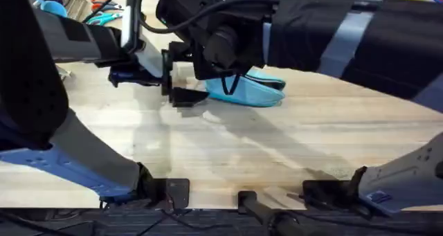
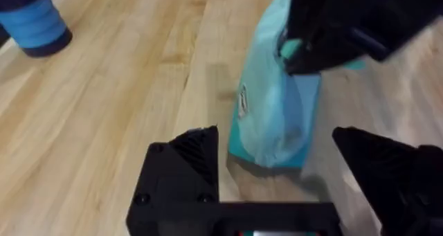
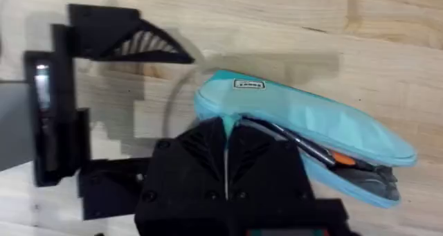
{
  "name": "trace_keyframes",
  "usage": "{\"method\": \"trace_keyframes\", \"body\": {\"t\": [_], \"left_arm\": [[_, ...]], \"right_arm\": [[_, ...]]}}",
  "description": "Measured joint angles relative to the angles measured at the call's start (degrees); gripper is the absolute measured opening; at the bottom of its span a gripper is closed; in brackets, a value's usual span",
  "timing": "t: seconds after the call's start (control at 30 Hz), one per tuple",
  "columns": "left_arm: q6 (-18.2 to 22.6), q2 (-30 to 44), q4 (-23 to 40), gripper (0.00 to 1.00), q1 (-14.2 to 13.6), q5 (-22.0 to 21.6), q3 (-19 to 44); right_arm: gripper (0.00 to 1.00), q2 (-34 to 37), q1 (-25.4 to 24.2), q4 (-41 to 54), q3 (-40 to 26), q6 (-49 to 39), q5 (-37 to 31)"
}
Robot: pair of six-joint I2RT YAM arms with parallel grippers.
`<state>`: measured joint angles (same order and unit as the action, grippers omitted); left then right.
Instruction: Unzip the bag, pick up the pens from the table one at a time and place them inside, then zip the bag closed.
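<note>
The light blue bag lies on the table at its far middle, partly unzipped, with a dark pen with an orange part visible inside the opening. The right gripper is over the bag's left end, its fingers pressed together on the teal zipper pull. The left gripper sits just left of the bag, jaws spread wide, the bag's near end lying between its fingers without contact.
</note>
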<state>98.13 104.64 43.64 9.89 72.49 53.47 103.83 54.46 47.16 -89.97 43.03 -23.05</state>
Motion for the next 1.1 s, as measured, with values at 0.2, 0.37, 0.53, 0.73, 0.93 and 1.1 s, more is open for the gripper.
{"method": "trace_keyframes", "body": {"t": [0.2, 0.37, 0.53, 0.73, 0.93, 1.1], "left_arm": [[-10.18, 0.00, -9.18, 0.993, -3.80, 2.29, 0.02], [-14.92, -0.01, -11.67, 0.813, -4.46, 3.64, 0.01], [-16.83, 0.00, -11.74, 0.481, -4.46, 4.17, 0.00], [-17.82, 0.00, -11.57, 0.064, -4.76, 4.37, -0.09], [-18.03, -0.01, -11.59, 0.045, -4.79, 4.33, -0.09], [-18.02, -0.02, -11.72, 0.045, -4.83, 4.34, -0.11]], "right_arm": [[0.031, 0.00, 0.00, -0.02, 0.00, 0.00, 0.00], [0.031, 0.01, 0.00, -0.02, 0.00, 0.00, 0.00], [0.031, 0.00, 0.00, -0.02, 0.00, -0.02, -0.02], [0.031, 0.00, -0.28, -0.26, 0.00, -0.07, -0.07], [0.031, 0.00, -0.95, -0.24, -0.02, -0.12, -0.02], [0.031, 0.00, -1.52, 1.00, -0.33, -0.24, 0.22]]}}
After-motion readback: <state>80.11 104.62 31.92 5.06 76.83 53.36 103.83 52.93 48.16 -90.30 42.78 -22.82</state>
